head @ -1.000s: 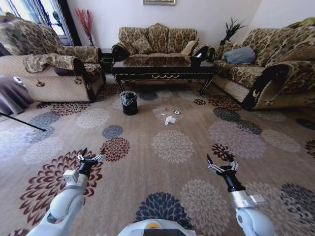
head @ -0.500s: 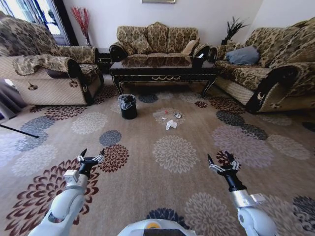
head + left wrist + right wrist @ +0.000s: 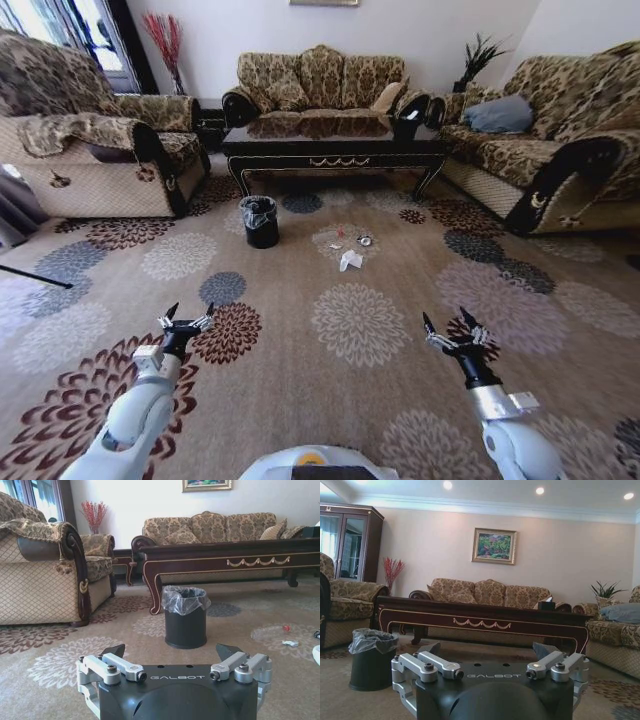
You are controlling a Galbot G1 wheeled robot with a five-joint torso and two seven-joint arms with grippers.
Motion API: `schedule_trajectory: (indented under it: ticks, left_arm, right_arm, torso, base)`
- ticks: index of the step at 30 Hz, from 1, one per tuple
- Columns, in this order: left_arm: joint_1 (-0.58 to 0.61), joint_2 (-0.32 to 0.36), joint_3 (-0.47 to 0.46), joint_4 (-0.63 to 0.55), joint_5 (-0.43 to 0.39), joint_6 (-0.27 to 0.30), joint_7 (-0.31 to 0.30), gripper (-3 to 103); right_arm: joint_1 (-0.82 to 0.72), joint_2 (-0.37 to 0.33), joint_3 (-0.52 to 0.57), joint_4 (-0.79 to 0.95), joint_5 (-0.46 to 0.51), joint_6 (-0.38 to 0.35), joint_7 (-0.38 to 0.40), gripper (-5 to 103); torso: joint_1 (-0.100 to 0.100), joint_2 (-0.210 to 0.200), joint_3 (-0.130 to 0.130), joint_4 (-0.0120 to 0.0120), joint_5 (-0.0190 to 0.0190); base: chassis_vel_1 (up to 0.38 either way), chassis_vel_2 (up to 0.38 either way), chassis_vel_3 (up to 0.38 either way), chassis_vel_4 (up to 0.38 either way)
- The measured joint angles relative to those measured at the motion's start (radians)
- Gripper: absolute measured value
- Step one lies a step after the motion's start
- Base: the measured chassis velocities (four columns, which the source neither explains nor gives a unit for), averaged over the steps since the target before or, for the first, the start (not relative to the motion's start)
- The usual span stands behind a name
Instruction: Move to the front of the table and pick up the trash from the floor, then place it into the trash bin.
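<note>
Both arms are held forward and low over the carpet. The left gripper [image 3: 186, 322] and the right gripper [image 3: 456, 336] each have their jaws released and spread, holding nothing.

The trash [image 3: 349, 259] lies on the carpet well ahead of both sets of jaws, between them in line and somewhat nearer the right. It comprises a crumpled white paper piece, with a small shiny ring-like item [image 3: 365, 240] and tiny scraps just beyond it. The trash bin [image 3: 260, 221], black and lined with a crinkly plastic bag, stands ahead of the left jaws, to the left of the trash and near it. The table [image 3: 330, 148] stands beyond both, its dark surface well out of reach.

Assessment: the approach is incomplete and no pickup has started. The paper appears light, soft and crushable; a pinch across its raised crumpled bulk should hold. The ring appears small, hard and likely slippery, lying flat, so its edge is the probable hold. The scraps look too slight to judge.
</note>
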Motion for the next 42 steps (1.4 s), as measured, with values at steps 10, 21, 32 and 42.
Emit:
schedule_trajectory:
  ticks: [10, 21, 32, 42]
  left_arm:
    - [0.004, -0.005, -0.008, 0.008, 0.004, -0.001, 0.000, 100]
    - [0.011, -0.008, -0.019, 0.006, 0.005, -0.002, 0.001, 100]
    - [0.010, -0.016, -0.014, 0.009, 0.010, -0.004, 0.003, 100]
    - [0.001, -0.025, -0.003, 0.013, 0.017, -0.002, -0.001, 100]
  right_arm:
    - [0.003, -0.008, -0.003, -0.006, -0.001, -0.001, 0.003, 100]
    - [0.004, -0.012, -0.013, -0.006, -0.007, -0.002, 0.003, 100]
    - [0.005, -0.018, -0.017, -0.007, -0.011, -0.004, 0.006, 100]
    - [-0.002, -0.024, -0.017, -0.002, -0.012, -0.004, 0.006, 100]
  torso:
    - [0.000, 0.000, 0.000, 0.0000, 0.0000]
    - [0.000, 0.000, 0.000, 0.0001, 0.0000]
    - [0.000, 0.000, 0.000, 0.0001, 0.0000]
    - [0.000, 0.000, 0.000, 0.0002, 0.0000]
  base:
    - [-0.091, 0.097, 0.086, -0.093]
    - [-0.105, 0.119, 0.110, -0.113]
    - [-0.155, 0.151, 0.152, -0.152]
    - [-0.132, 0.143, 0.131, -0.150]
